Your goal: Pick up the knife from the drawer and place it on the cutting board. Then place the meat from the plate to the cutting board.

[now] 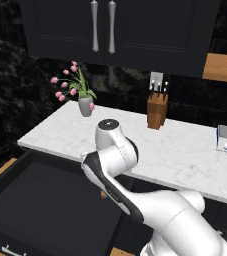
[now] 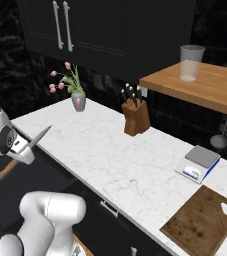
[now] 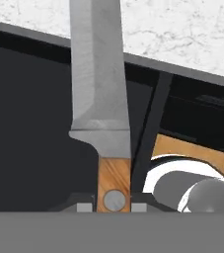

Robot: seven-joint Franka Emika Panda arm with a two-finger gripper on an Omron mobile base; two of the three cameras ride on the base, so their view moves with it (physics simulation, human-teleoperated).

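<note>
The white marble counter point(image 2: 115, 165) runs across both base views, and under its near edge the wide black drawer point(image 1: 45, 205) stands pulled out, its dark floor bare where it shows, with a bit of its silver handle at the bottom edge of the left base view. The dark brown cutting board point(image 2: 201, 220) lies flat on the counter far to the right in the right base view, with nothing on it, well apart from the arm. Near it sits a small grey kitchen scale point(image 2: 198, 162), and further back stand the wooden knife block point(image 2: 136, 117) with dark-handled knives and a grey vase of pink flowers point(image 2: 77, 99). A clear glass point(image 2: 191, 62) stands on the wooden shelf point(image 2: 205, 85) above the counter. The gripper point(image 3: 114, 206) is narrowed onto the knife point(image 3: 101, 94), its fingers pinching the light wooden handle near a silver rivet, the blade running up and away from the hand toward the counter edge. In the right base view the knife is held off the drawer, above its open space, the blade tip slanting up toward the counter and the handle end sticking out below the hand. In the left base view the arm's own body hides the hand. Whether the meat is anywhere here cannot be told.
</note>
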